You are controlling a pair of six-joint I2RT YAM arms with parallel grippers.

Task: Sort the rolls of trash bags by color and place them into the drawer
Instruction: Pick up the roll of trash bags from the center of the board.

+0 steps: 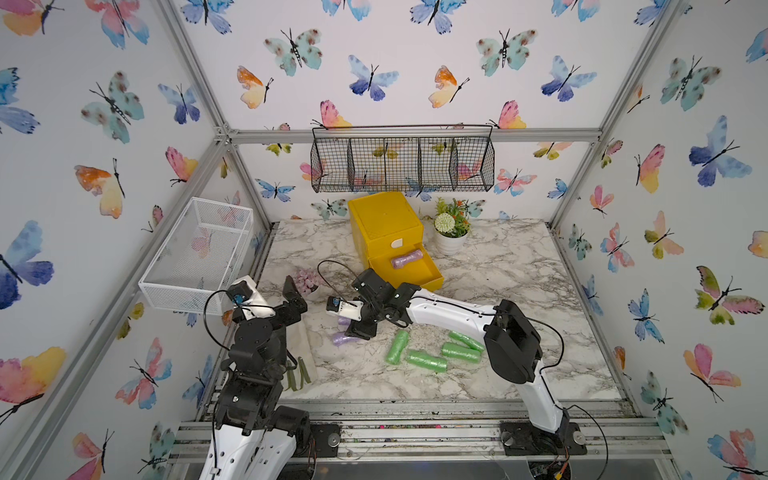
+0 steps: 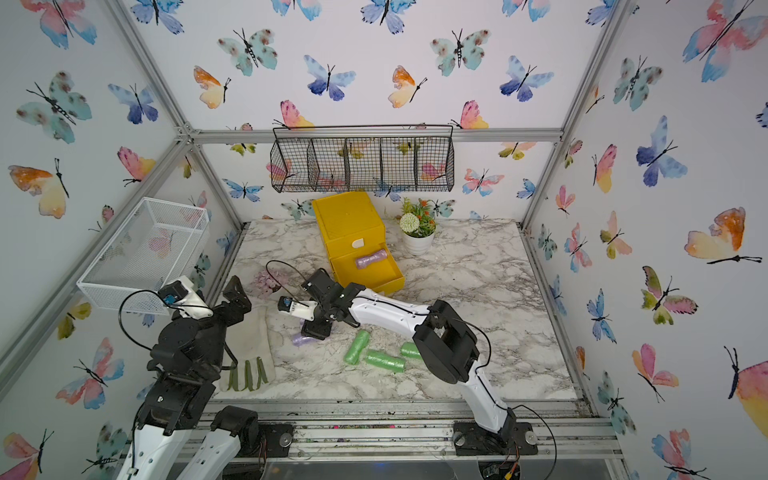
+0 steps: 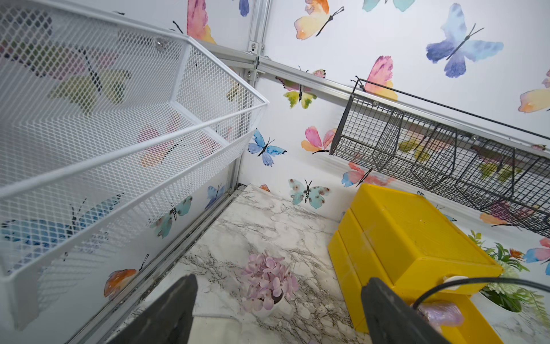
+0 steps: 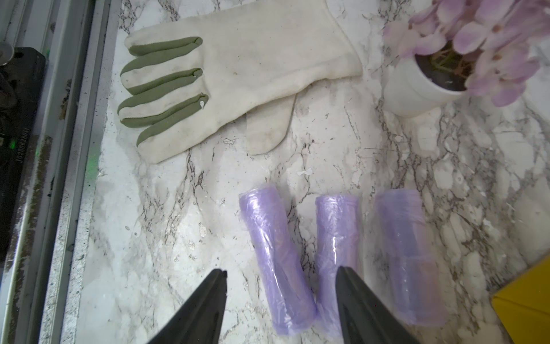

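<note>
Rolls: three lilac rolls [image 4: 336, 226] side by side on tabletop [image 4: 178, 223] | right gripper [image 4: 281, 272] spread astride one, not clamped | left gripper [image 3: 279, 281] spread, empty | fourth roll [image 1: 406, 259] in open drawer [image 1: 432, 274], 1 o'clock from right gripper | I judge them light, squashy, slick: pinch mid-length.

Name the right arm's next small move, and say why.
Probably lower the right gripper and close on the purple roll lying between its open jaws; a matching roll already lies in the open yellow drawer, and three lie outside.
</note>
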